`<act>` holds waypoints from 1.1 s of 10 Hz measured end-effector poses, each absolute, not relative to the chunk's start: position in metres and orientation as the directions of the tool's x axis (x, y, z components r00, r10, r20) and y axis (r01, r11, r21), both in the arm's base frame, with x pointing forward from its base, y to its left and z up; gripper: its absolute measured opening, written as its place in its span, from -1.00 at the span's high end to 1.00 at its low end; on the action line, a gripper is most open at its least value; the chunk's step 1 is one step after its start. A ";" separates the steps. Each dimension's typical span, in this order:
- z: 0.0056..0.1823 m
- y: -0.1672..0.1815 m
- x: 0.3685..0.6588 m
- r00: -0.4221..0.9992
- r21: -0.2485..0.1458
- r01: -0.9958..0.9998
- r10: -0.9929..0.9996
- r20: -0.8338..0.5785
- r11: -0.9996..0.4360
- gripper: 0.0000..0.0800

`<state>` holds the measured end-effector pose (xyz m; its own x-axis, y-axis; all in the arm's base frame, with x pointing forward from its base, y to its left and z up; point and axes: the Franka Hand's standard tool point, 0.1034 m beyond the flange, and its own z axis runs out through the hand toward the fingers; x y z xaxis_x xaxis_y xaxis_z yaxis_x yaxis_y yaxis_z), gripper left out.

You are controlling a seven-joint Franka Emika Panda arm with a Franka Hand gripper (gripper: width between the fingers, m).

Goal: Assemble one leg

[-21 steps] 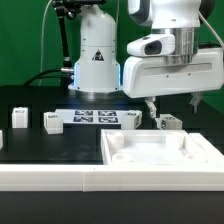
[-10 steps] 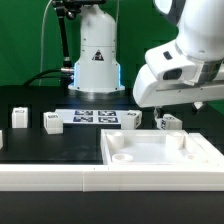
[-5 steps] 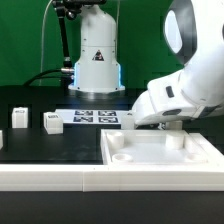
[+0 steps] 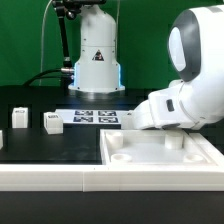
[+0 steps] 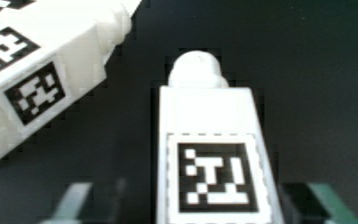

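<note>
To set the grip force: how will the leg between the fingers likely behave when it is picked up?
The leg looks like moulded plastic, so it is probably stiff and light. Its faces are flat, so it should not roll, and the open gripper may clamp them squarely. The smooth surface might slip a little.

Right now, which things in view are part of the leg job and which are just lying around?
Job: the leg framed by the open gripper; the white tabletop piece, probably where it mounts.
Lying about: two other legs at the exterior view's left; the marker board; a tagged white part beside the leg.
</note>
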<state>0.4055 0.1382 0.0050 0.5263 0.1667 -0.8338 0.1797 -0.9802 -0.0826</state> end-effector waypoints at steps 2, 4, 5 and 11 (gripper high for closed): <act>0.005 0.138 0.405 0.526 -0.083 0.180 0.167 -0.834 -0.980 0.27; 0.005 0.138 0.405 0.526 -0.083 0.180 0.167 -0.834 -0.980 0.27; 0.005 0.138 0.405 0.526 -0.083 0.180 0.167 -0.834 -0.980 0.27; 0.093 0.133 0.429 0.522 -0.098 0.174 0.176 -0.835 -0.980 0.27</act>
